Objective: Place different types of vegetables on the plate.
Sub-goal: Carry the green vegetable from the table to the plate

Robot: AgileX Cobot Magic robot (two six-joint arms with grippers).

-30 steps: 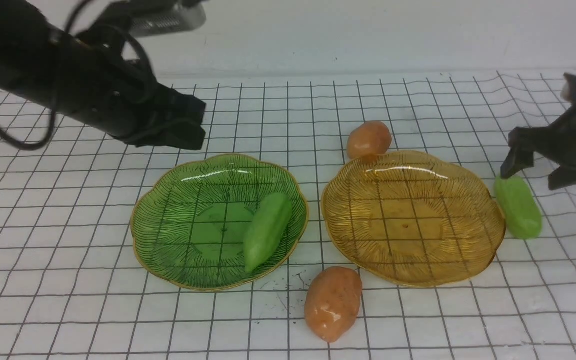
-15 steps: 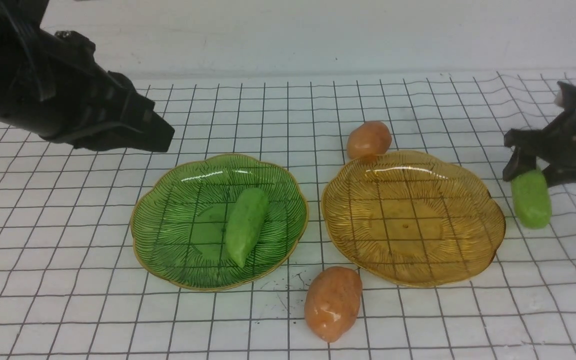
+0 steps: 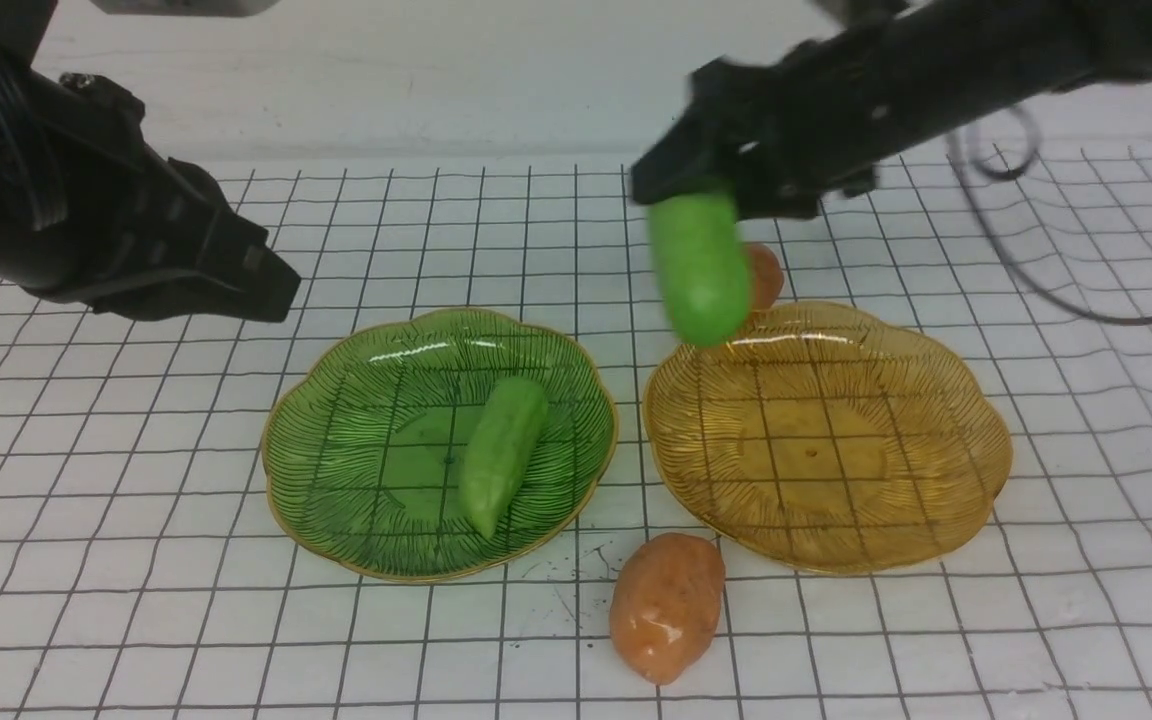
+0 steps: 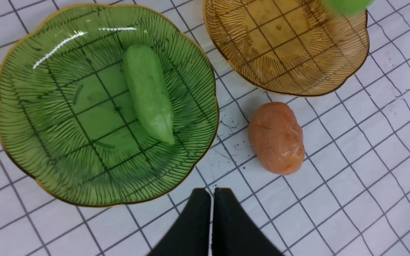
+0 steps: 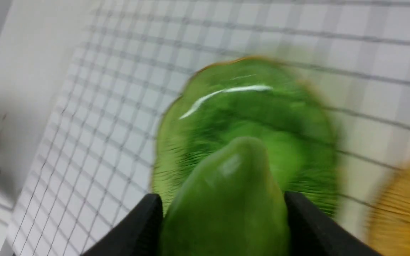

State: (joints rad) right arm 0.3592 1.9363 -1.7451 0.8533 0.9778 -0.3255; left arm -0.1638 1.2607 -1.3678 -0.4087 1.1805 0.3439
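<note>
One light green cucumber-like vegetable [image 3: 502,452] lies in the green plate [image 3: 356,420]. My right gripper [image 3: 706,190] is shut on a second green one [image 3: 701,265], which hangs in the air over the far left rim of the amber plate [image 3: 836,450]. In the right wrist view this piece [image 5: 226,209] fills the space between the jaws, with the green plate [image 5: 262,103] blurred beyond. An orange-brown potato [image 3: 666,605] lies in front between the plates. Another potato [image 3: 764,275] is partly hidden behind the held piece. My left gripper [image 3: 271,285] is shut and empty, raised left of the green plate.
The amber plate holds nothing. In the left wrist view the shut left gripper [image 4: 212,193] hovers near the green plate [image 4: 30,106], with the front potato [image 4: 277,138] beside it. The right arm's cable [image 3: 1036,270] loops over the table at the far right.
My right gripper shut on the green piece beside the amber plate, lifted it and carried it left. The left arm drew back to the left. The cucumber in the green plate settled.
</note>
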